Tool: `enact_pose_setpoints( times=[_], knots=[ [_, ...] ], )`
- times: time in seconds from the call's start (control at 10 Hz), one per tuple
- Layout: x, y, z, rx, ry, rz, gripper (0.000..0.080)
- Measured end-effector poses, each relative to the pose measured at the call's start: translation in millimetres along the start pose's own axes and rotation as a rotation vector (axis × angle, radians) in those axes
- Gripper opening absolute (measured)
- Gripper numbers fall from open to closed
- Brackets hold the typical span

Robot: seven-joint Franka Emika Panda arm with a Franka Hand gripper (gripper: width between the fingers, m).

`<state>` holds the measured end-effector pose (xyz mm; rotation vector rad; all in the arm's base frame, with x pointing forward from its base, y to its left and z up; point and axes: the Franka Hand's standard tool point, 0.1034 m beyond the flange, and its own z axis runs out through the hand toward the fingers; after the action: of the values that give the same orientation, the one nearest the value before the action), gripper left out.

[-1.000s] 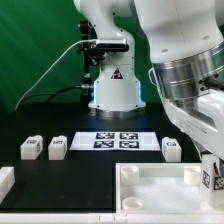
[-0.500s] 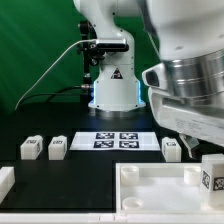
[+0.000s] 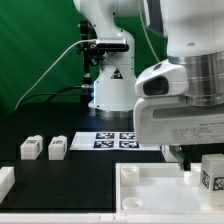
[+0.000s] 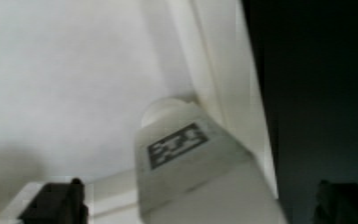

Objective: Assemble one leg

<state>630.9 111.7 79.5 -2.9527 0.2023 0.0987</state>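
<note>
Wrist turned, hand (image 4: 197, 200) wide open, straddling leg (image 4: 179, 148)

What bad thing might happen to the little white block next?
The gripper is open, one finger on each side of the leg, which stands close to the raised wall of the tray-like part. A finger might bump that wall while closing. The leg could also get nudged and tip, since nothing grips it yet.
</note>
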Motion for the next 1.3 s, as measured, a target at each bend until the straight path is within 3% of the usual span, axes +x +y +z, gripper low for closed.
enact_pose_setpoints(
  times=[0.3,0.5,0.7,1.1,1.3],
  knots=[
    [-0.7,-1.8,0.6,0.006,-0.002,0.041,0.0626],
    [-1.4,-4.9,0.8,0.019,-0.007,0.298,0.0303],
    [-1.5,-4.7,1.1,0.028,-0.013,0.499,0.0303],
    [2.2,3.4,3.0,0.167,-0.047,1.215,0.03],
    [1.2,3.4,3.4,0.178,-0.053,1.205,0.0299]
  ],
)
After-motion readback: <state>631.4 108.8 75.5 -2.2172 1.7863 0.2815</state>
